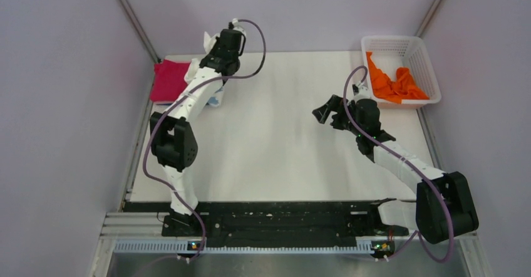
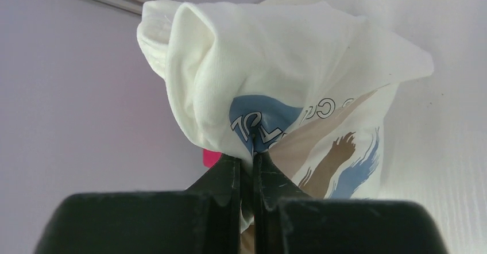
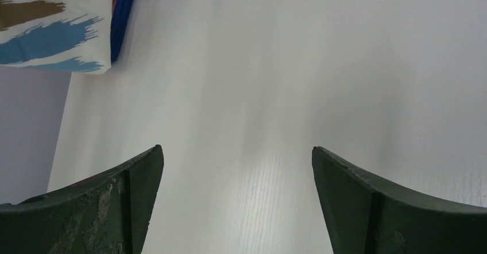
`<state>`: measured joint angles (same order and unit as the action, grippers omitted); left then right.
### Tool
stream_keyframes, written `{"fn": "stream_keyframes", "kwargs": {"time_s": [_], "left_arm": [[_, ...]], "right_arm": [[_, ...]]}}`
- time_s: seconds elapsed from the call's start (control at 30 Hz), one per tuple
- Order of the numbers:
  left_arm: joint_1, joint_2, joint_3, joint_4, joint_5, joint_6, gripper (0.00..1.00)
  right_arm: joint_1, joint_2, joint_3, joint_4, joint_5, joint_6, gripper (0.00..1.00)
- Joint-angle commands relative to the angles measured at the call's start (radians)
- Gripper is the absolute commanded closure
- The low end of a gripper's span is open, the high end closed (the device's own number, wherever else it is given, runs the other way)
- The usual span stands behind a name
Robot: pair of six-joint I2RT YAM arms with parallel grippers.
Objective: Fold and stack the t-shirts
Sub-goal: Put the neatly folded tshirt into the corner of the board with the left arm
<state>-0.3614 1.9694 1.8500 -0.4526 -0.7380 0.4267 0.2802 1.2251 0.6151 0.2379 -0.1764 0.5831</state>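
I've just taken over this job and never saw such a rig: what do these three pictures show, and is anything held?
Two robot arms stand at the near edge of a white table. The wide picture looks down from above and behind them; the other two come from a camera on each wrist. The left gripper, at the far left corner, is shut on a bunched white t-shirt with a blue and brown print. Beside it lies a magenta-red t-shirt. The right wrist view shows the edge of a blue t-shirt next to the white cloth. The right gripper is open and empty over bare table. An orange t-shirt lies in the white basket at the far right.
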Motion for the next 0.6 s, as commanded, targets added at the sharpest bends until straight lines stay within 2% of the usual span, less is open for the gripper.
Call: {"fn": "stream_keyframes", "kwargs": {"time_s": [0.0, 0.17, 0.33, 0.57], "left_arm": [[0.035, -0.145, 0.038, 0.036, 0.061, 0.005, 1.0], [0.105, -0.141, 0.109, -0.035, 0.109, -0.048, 1.0], [0.166, -0.135, 0.056, -0.003, 0.196, -0.025, 1.0], [0.328, 0.005, 0.129, 0.023, 0.313, -0.051, 1.0]], "right_arm": [[-0.007, -0.01, 0.014, 0.02, 0.004, -0.018, 0.01], [-0.008, -0.002, 0.018, 0.023, -0.022, -0.009, 0.01], [-0.007, 0.0, 0.029, -0.006, -0.009, -0.007, 0.01], [-0.007, -0.008, 0.047, -0.073, 0.064, -0.028, 0.01]]}}
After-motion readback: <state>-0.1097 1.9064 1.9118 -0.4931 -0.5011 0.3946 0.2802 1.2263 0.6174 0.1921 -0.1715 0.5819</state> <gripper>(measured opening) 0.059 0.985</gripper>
